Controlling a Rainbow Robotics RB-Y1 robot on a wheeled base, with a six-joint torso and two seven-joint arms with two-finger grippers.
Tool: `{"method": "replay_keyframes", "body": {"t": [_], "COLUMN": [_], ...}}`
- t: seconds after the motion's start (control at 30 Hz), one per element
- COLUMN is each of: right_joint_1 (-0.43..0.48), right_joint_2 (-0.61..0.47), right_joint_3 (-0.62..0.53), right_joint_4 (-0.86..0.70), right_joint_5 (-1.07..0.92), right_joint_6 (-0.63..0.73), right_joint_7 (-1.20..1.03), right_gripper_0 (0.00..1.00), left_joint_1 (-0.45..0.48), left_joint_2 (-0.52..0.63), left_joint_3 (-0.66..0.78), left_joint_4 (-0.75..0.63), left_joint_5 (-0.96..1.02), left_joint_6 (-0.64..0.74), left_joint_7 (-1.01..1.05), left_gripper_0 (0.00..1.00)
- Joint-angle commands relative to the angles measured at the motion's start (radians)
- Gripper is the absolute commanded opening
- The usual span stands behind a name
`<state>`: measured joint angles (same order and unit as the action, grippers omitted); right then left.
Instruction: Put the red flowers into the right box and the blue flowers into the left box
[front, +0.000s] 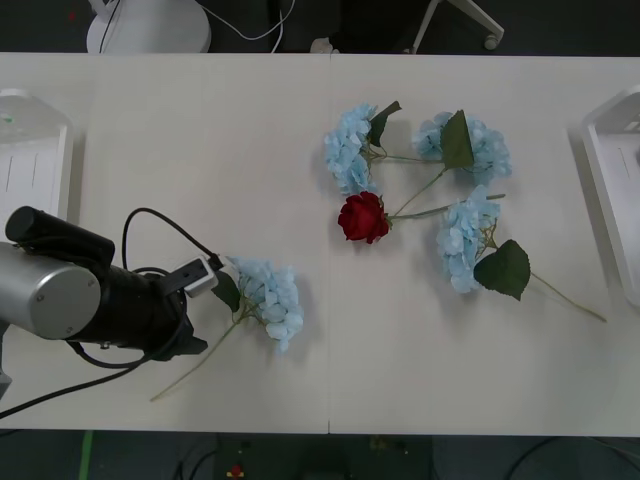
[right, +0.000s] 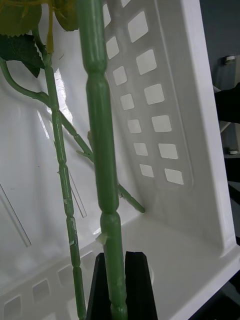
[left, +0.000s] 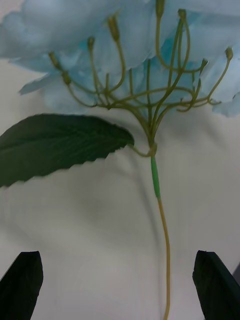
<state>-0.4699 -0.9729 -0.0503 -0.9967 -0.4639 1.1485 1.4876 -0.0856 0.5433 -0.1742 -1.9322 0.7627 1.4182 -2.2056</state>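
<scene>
Our left claw (left: 120, 285) sits wide apart over the near-left part of the tabletop (front: 200, 130), fingers either side of the thin stem of one blue flower (front: 268, 298), not touching it. Plenty of bare surface around that bloom. Three more blue flowers (front: 470, 240) and one red flower (front: 363, 217) lie tangled mid-tabletop, stems crossing. The left box (front: 30, 160) and right box (front: 615, 190) are both cut off at the edges. Our right claw (right: 120, 285) is clamped on a green stem (right: 100, 125) over the right box's slotted wall; we can't see its bloom, and a second stem lies beside it.
</scene>
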Motion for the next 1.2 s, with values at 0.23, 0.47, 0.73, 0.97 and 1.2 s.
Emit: {"method": "replay_keyframes", "body": {"t": [0.23,0.47,0.73,0.97,1.2], "right_joint_1": [0.001,0.001,0.001,0.002,0.001], "right_joint_2": [0.008,-0.033,-0.129,-0.147,-0.130], "right_joint_3": [0.049,-0.026,-0.148,-0.129,0.119], "right_joint_4": [-0.003,-0.074,-0.178,-0.385,-0.583], "right_joint_5": [0.024,-0.116,-0.300,-0.400,-0.455], "right_joint_6": [-0.024,0.046,0.149,0.296,0.313], "right_joint_7": [0.033,0.062,0.108,0.300,0.425], "right_gripper_0": [0.70,0.87,0.89,0.89,0.89], "left_joint_1": [0.010,0.010,0.010,-0.014,-0.092], "left_joint_2": [-0.023,-0.046,-0.086,-0.082,-0.072], "left_joint_3": [-0.176,-0.196,-0.196,-0.188,0.010], "left_joint_4": [0.102,0.121,0.127,0.144,0.099], "left_joint_5": [-0.091,-0.118,-0.209,-0.194,0.041], "left_joint_6": [-0.183,-0.217,-0.220,-0.258,-0.231], "left_joint_7": [0.115,0.138,0.216,0.230,0.250], "left_gripper_0": [0.87,0.80,0.00,0.00,0.00]}}
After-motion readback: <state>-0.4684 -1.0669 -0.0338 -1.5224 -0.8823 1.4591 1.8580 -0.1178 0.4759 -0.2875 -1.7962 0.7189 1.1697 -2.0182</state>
